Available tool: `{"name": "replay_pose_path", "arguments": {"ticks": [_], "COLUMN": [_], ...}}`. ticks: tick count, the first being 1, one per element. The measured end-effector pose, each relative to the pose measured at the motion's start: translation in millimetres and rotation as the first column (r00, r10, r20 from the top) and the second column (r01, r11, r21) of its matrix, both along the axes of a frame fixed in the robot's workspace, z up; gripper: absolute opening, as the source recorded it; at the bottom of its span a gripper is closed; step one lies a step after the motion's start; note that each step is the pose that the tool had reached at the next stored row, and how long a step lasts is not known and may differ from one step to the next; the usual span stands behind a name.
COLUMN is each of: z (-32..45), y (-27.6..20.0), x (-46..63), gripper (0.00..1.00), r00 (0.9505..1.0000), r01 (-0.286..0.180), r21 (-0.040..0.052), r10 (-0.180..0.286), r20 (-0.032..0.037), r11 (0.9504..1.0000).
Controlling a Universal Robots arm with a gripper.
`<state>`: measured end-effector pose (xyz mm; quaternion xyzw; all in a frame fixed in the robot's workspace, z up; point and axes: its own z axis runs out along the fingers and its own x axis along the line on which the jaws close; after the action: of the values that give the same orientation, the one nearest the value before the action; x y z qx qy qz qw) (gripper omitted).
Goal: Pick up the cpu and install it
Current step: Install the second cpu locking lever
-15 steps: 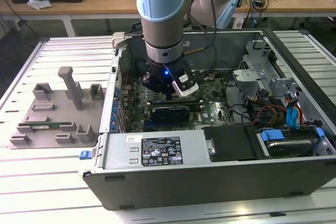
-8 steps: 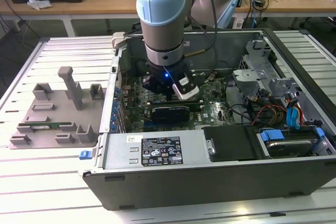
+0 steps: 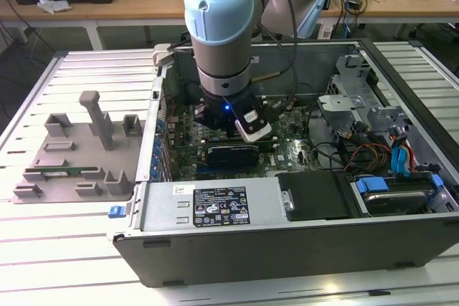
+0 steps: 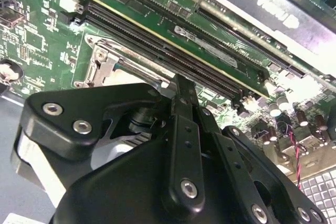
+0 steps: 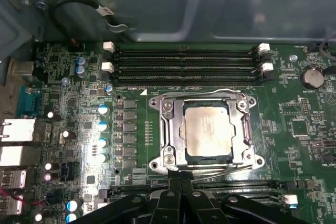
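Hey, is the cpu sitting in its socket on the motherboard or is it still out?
In. In the first wrist view the cpu lies flat inside the metal socket frame, square with its edges, and nothing is gripping it.

NVIDIA QUADRO lettering on the graphics card, white sticker (image 3: pixel 221 206) illegible

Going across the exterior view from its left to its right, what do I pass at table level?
Grey parts holder → blue latch tab → white label on the case edge → black drive cover → blue cables.
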<state>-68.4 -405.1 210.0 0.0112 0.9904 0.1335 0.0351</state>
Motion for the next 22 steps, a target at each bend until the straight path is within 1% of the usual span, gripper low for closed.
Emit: {"name": "replay_pose_path", "arguments": {"ticks": [6,8,11,12,15,19,20,22], "z": [-6.4,-10.6,-12.4,-13.0,-14.4,-16.0,-15.7,-12.8], "y": [0.0,0.8,1.6,2.0,3.1,3.7,3.8,4.0], "x": [-6.2,-9.5,-11.1,-11.2,-11.4,-11.7,-11.7,-11.7], "gripper": [0.11,0.11,0.11,0.11,0.11,0.11,0.11,0.11], "r00": [1.0,1.0,1.0,1.0,1.0,1.0,1.0,1.0], "r01": [0.0,0.0,0.0,0.0,0.0,0.0,0.0,0.0], "r21": [0.0136,0.0254,0.0337,0.0377,0.0419,0.0416,0.0418,0.0425], "r10": [0.0,0.0,0.0,0.0,0.0,0.0,0.0,0.0], "r20": [-0.0001,-0.0001,-0.0002,-0.0001,0.0001,-0.0001,0.0,0.0003], "r11": [0.9999,0.9997,0.9994,0.9993,0.9991,0.9991,0.9991,0.9991]}}
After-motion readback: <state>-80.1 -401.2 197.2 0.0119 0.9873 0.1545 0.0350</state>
